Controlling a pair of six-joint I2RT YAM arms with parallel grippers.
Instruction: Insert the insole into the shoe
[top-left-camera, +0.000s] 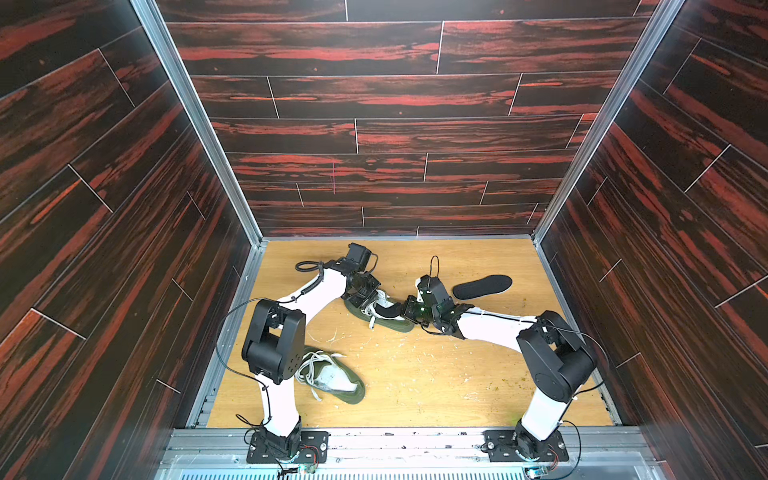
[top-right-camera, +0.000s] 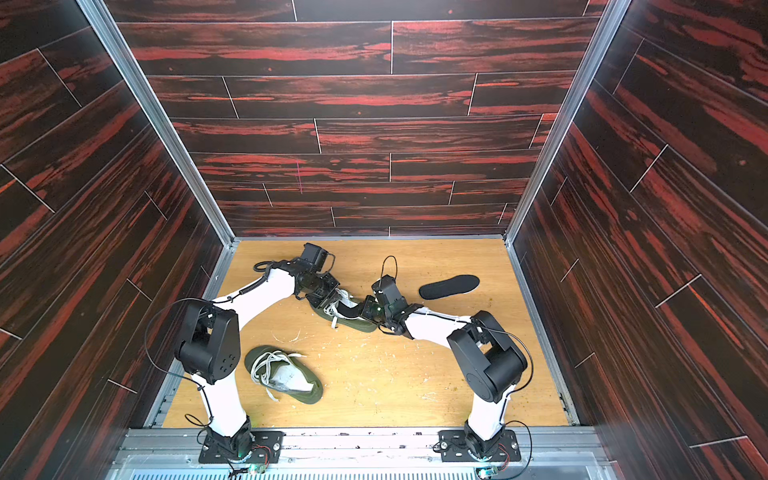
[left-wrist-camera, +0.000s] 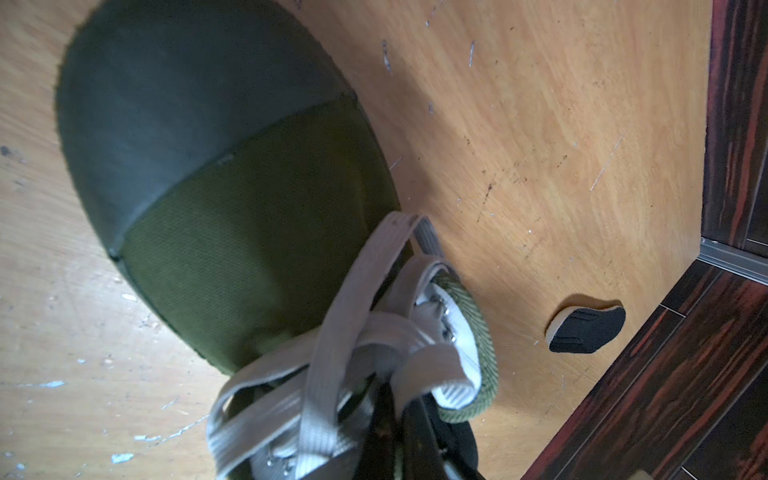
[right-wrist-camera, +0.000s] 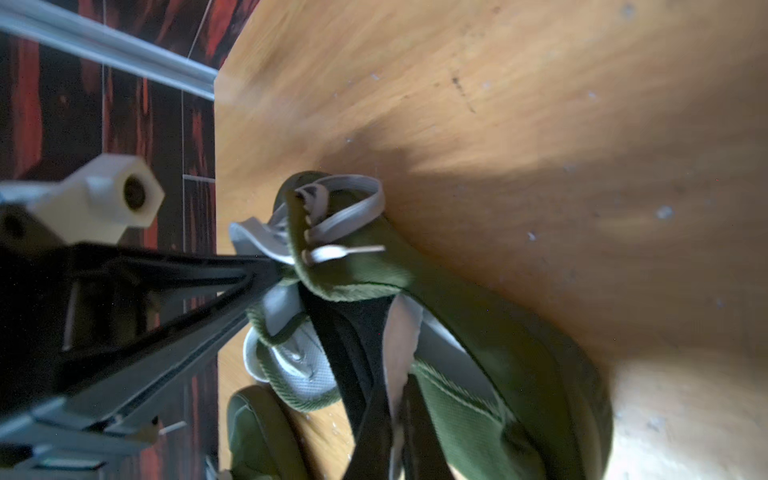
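Note:
An olive-green shoe (top-left-camera: 390, 326) (top-right-camera: 357, 325) with pale laces lies mid-table between my two arms. A black insole (top-left-camera: 388, 311) (top-right-camera: 348, 310) with a pale underside runs partly into its opening, heel end sticking out. My right gripper (top-left-camera: 405, 309) (right-wrist-camera: 395, 382) is shut on that heel end of the insole (right-wrist-camera: 357, 332). My left gripper (top-left-camera: 368, 301) (left-wrist-camera: 399, 395) is shut on the shoe's upper among the laces. The shoe's toe cap (left-wrist-camera: 187, 104) fills the left wrist view. How far the front of the insole reaches inside the shoe is hidden.
A second green shoe (top-left-camera: 332, 376) (top-right-camera: 286, 374) lies at the front left beside the left arm. Flat at the back right lies a second black insole (top-left-camera: 482, 286) (top-right-camera: 449, 286) (left-wrist-camera: 586, 330). Dark wood-patterned walls (top-left-camera: 124, 249) close in the table on three sides.

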